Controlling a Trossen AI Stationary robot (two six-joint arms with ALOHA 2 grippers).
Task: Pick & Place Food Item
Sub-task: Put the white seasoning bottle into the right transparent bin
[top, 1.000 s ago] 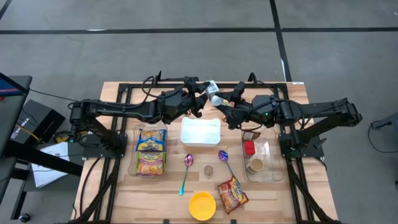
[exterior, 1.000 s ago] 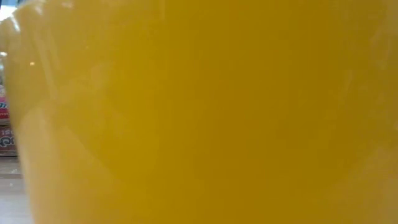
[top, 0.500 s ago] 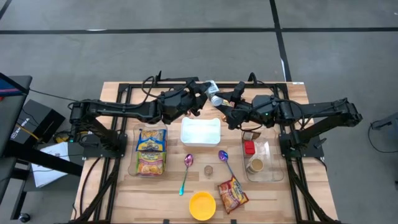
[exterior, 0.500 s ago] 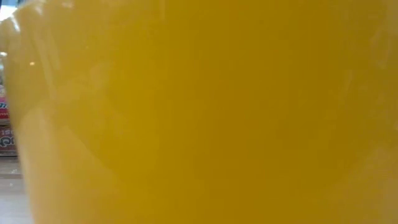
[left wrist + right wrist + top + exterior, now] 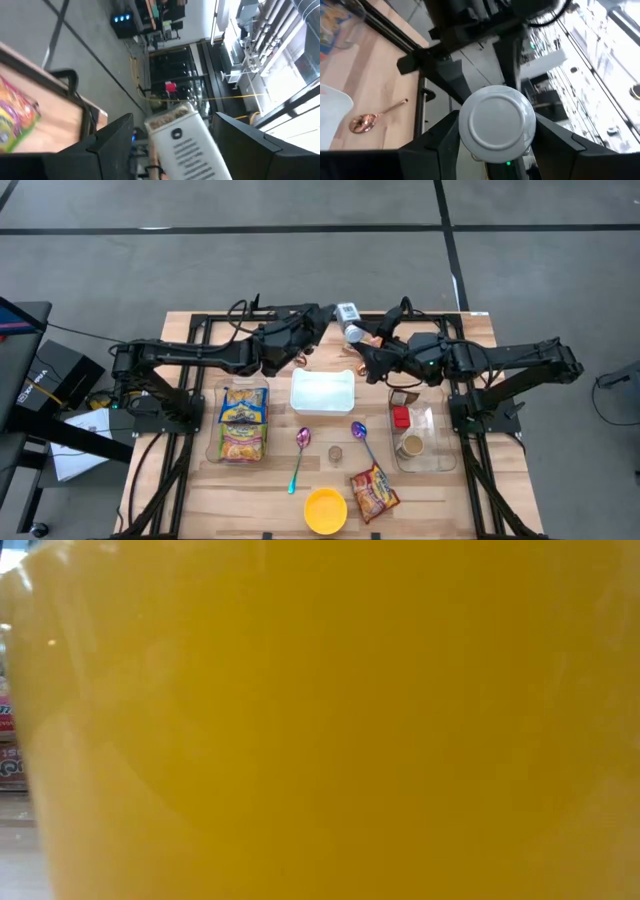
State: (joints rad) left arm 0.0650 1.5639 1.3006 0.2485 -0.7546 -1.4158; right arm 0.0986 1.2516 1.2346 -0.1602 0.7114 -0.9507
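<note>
Grey concrete floor surrounds a wooden surface (image 5: 250,510) carrying a clear tub of snack packets (image 5: 243,423), a white container (image 5: 322,391), two iridescent spoons (image 5: 300,457), a yellow bowl (image 5: 325,509) that fills the low view, a red-orange snack packet (image 5: 374,492) and a clear tray of small items (image 5: 415,438).

Above the far middle of the surface, the two arms meet around a small white-capped jar (image 5: 349,323). The right gripper (image 5: 366,345) is clamped on it: in the right wrist view the round white cap (image 5: 496,123) sits squarely between the dark fingers (image 5: 437,145), pressed on both sides. The left gripper (image 5: 318,317) has its jaws apart, with the jar's labelled body (image 5: 182,145) between the two fingers and a clear gap showing on each side, so it looks to be letting go, not gripping.

Judged from this, the jar is off the surface and mid-handover, its weight on the right arm. What is left is the whole placing: the left arm must clear away, and the right must carry the jar down to its spot. Which spot is meant cannot be told; the white container just below sits empty and close.
</note>
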